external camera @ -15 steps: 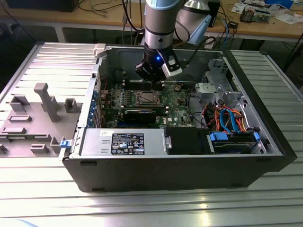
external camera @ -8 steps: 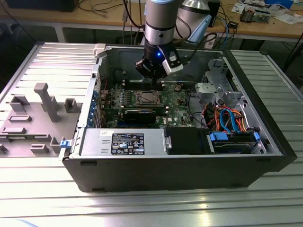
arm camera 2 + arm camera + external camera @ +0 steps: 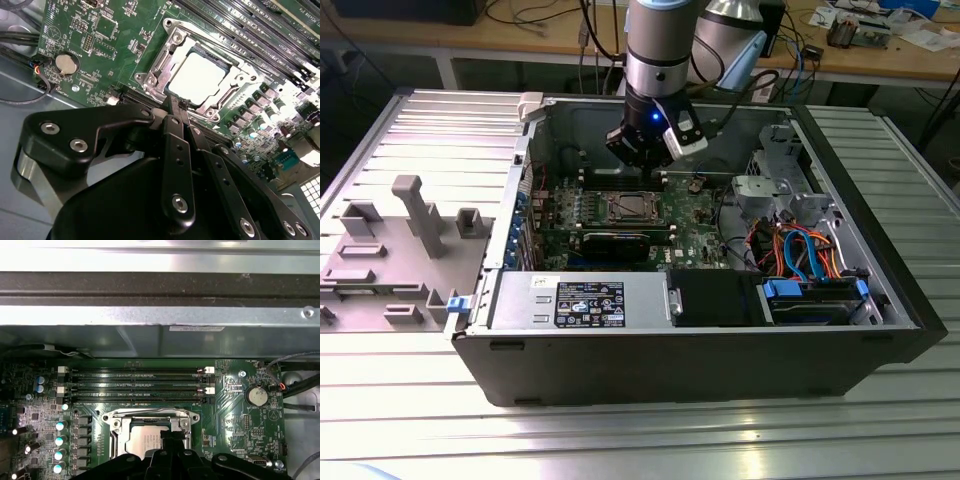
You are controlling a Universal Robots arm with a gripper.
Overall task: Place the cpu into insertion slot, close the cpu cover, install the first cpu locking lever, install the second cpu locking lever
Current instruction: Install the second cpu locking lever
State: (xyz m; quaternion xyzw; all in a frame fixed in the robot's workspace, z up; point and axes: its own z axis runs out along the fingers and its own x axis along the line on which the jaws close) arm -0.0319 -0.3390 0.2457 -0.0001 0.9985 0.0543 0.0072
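Black memory slots (image 3: 135, 381) flank the cpu cover (image 3: 150, 426).

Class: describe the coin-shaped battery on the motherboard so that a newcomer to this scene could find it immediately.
Start at the open computer case and its green motherboard. Beside the silver CPU socket sits the coin battery, a flat round silver disc; the other round, shiny parts nearby are smaller.

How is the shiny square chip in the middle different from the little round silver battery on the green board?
The cpu is square, while the coin battery is round. The cpu is clearly bigger than the battery. The cpu sits inside the cpu cover, a metal frame closed around its edges; the battery sits in a small holder out on the open board, near the wires. The gripper is right beside the cpu, with the battery farther off. Both are flat, silver and lie on the green motherboard.
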